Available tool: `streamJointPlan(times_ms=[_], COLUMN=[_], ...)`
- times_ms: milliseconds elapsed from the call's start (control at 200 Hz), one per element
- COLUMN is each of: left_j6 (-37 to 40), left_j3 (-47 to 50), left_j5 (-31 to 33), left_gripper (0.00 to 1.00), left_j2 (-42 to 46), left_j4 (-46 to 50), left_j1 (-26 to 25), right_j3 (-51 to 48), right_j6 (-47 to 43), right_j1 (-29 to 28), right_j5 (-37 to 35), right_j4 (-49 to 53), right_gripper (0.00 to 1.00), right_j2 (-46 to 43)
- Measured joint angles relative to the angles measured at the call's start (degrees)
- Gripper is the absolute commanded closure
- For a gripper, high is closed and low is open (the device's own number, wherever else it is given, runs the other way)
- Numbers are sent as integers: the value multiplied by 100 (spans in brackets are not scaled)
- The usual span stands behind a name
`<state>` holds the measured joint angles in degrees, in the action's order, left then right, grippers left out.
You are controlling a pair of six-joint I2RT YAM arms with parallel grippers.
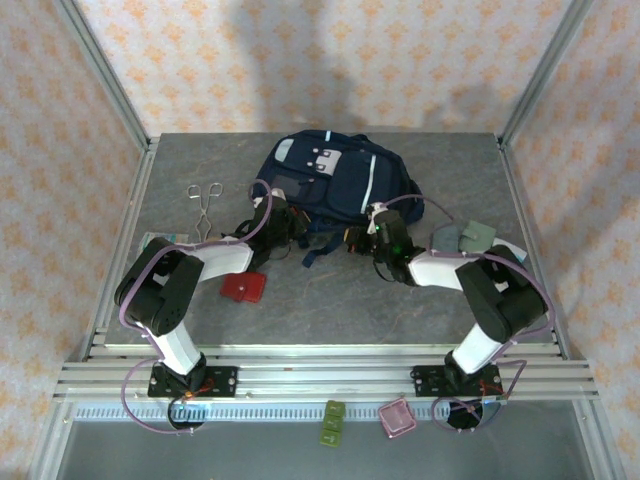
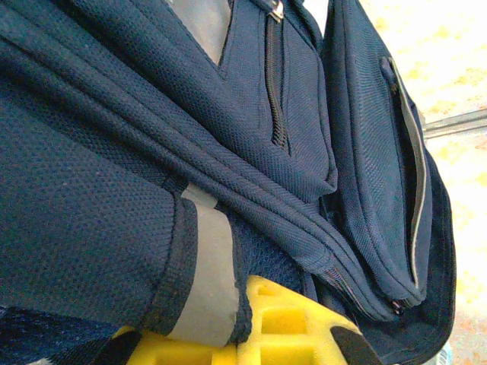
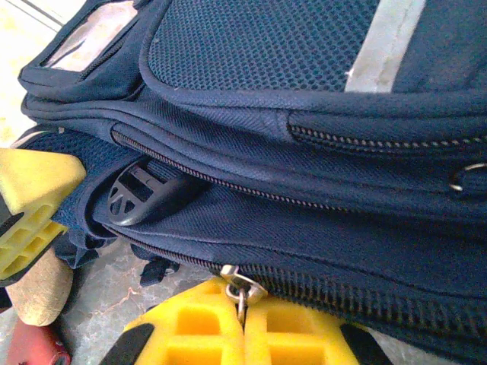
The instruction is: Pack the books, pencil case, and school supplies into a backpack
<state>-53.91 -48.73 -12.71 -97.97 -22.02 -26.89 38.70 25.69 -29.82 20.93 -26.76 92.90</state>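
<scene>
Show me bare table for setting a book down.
Free: table between the red square item and right arm; back corners either side of the backpack. Crowded: the backpack's near edge, at the left hand and right hand.

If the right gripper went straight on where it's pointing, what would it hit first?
The backpack: the right gripper is shut on its zipper pull, so it would likely press straight into the navy fabric behind.
</scene>
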Motion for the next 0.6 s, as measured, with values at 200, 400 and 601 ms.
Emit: streamJointPlan(times_ms=[200, 400, 601], left_j6=[50, 284, 544], left_j3=[0, -79, -225], left_j5=[-11, 96, 216], left_gripper=[100, 100, 100], left_j2=[0, 0, 0], left_j4=[2, 232, 474], left_j1=[0, -4, -11], right_j3=[26, 579, 717], right_j6=[-31, -149, -188], right_j1=[-2, 11, 361], right_j5=[-315, -809, -1207], right_j4=[787, 2221, 3165], right_gripper=[100, 100, 100], right_j2=[-321, -374, -695])
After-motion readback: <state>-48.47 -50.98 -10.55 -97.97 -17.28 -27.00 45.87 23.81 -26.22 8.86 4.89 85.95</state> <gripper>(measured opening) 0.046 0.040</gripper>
